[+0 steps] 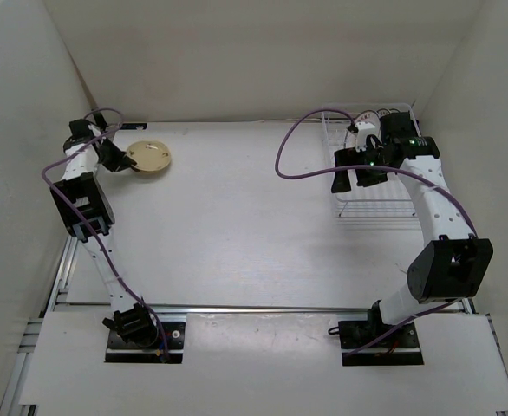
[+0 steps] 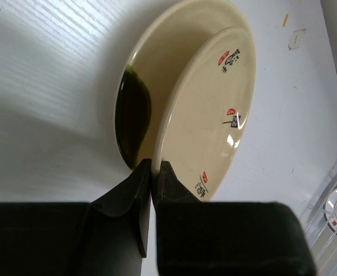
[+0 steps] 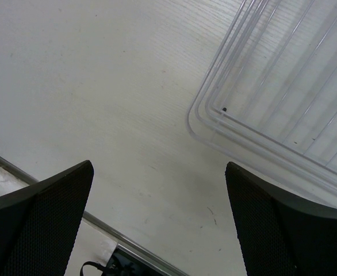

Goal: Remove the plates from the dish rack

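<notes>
- Top view: logged the cream plates (image 1: 147, 158) at upper left of frame on the table (image 1: 237, 225), well apart from the dish rack (image 1: 382, 211) at right. Spotted at least one racked plate (image 1: 368, 116) standing at the rack's far end, upper right; count unclear.
- Left wrist view: found the left claw (image 2: 152, 167) clamped together on the near rim of the upper plate (image 2: 214, 115), cream with red marks, held tilted over a lower plate (image 2: 137, 80) lying flat. Cannot tell whether touching.
- Likely to chip or skid off if released at this tilt. Liable to slip anyway, gripped on so thin an edge.
- Right wrist view: found the right claw (image 3: 158, 167) spread wide, nothing between the fingers. Noted the rack corner at upper right of frame, no plate in sight.
- Easy to misjudge those thin pale bars. Could snag a finger and shove the rack on a low approach, toppling whatever stands in it.
</notes>
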You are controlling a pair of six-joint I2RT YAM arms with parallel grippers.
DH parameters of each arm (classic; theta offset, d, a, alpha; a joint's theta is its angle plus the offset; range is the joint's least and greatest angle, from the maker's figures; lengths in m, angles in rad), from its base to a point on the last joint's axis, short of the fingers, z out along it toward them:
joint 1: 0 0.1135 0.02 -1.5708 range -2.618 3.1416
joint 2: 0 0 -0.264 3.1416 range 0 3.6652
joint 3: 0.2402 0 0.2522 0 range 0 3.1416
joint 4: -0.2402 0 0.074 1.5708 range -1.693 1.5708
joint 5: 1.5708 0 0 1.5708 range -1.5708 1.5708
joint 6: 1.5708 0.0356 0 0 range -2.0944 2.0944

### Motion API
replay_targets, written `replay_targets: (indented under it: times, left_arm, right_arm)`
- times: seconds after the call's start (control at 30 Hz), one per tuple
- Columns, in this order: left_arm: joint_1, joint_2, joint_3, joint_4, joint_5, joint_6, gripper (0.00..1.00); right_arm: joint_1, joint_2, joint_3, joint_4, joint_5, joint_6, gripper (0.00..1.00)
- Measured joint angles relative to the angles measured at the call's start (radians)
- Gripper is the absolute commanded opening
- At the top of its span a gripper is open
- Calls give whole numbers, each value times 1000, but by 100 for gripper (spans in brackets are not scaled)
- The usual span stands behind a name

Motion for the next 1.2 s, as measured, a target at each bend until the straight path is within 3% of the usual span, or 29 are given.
replay_targets:
  times: [0.2, 0.33, 0.6, 0.73, 0.97, 1.2]
  left_arm:
    - [0, 7, 24, 3, -21, 9, 13]
    - [0, 7, 25, 4, -31, 14, 35]
    - [0, 7, 25, 9, -34, 29, 90]
    - [0, 5, 24, 8, -51, 37, 94]
    - [-10, -47, 5, -22, -169, 76, 94]
    - [-42, -212, -54, -52, -231, 146, 96]
  right_arm:
    - [0, 0, 0, -3, -2, 2, 99]
    - [0, 1, 2, -3, -2, 2, 99]
    - [0, 1, 10, -3, -7, 5, 99]
    - [0, 1, 14, -2, -13, 7, 99]
    - [0, 1, 15, 18, -5, 35, 100]
    - [-24, 62, 125, 120, 267, 107, 100]
